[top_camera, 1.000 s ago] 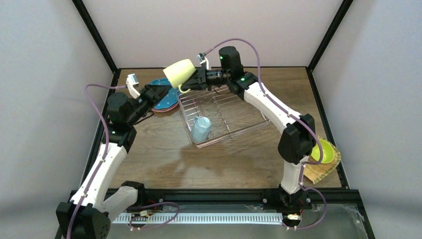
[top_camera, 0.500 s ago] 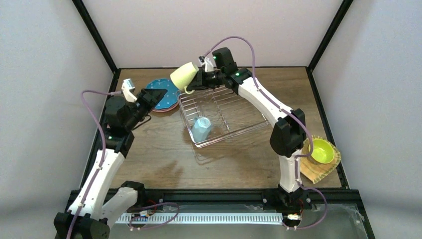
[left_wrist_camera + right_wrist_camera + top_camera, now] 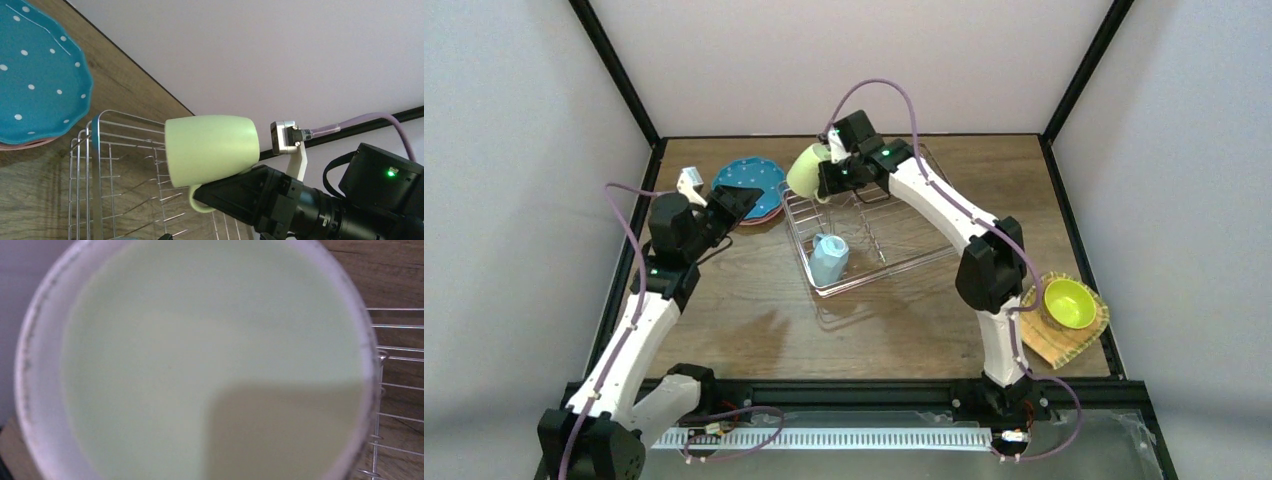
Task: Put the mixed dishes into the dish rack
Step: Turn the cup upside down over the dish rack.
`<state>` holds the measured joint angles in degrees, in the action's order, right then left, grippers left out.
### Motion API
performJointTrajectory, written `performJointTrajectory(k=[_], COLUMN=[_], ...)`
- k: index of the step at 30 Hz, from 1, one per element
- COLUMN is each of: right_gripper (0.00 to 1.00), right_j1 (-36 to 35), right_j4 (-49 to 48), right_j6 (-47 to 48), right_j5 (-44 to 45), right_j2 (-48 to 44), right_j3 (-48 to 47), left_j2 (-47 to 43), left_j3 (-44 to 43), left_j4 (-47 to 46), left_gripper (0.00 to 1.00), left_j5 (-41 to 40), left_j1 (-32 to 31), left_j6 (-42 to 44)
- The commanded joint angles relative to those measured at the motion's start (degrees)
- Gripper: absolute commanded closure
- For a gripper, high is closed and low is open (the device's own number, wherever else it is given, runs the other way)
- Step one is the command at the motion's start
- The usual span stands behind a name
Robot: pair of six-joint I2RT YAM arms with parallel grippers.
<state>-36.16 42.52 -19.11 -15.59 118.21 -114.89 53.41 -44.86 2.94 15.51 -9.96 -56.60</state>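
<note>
At the far left of the wooden table (image 3: pixel 754 320), the left gripper (image 3: pixel 729 205) is seen just beside a round blue dotted plate (image 3: pixel 749 178). This plate is stacked on a pink plate (image 3: pixel 22 145) close to the table's far edge. Whether the left fingers are parted or closed cannot be told. A narrow strip of wood is left between these plates and the silvery wire dish rack (image 3: pixel 904 235). Over the rack's far left corner, a pale green ceramic mug (image 3: pixel 210 150) is held on its side in the air. It is clamped near its handle by the right gripper (image 3: pixel 827 178), and the right wrist view is filled by it. A light blue mug (image 3: pixel 829 258) is seen inside the rack by the near left corner. A broad stretch of wood is left between the rack's near edge and the arm bases. Close to the right edge, a lime bowl (image 3: pixel 1069 303) is set on a woven tan mat (image 3: pixel 1054 345).
</note>
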Motion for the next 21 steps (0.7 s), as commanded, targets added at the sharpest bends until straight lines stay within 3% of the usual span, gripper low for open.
performJointTrajectory(k=[1, 21], right_gripper=[0.99, 0.99], right_j1=[-2.79, -8.29], right_j4=[0.97, 6.92], right_j6=[5.69, 8.83], right_j5=[6.82, 22.57], right_j2=[2.74, 10.62], right_j3=[-3.28, -8.88], left_j2=[1.55, 3.65], left_j3=[0.63, 0.39], left_j4=[-1.13, -0.42], left_gripper=[0.00, 0.00], left_j5=[-0.22, -1.79], left_j1=[-0.22, -0.23], left_j6=[0.79, 0.08])
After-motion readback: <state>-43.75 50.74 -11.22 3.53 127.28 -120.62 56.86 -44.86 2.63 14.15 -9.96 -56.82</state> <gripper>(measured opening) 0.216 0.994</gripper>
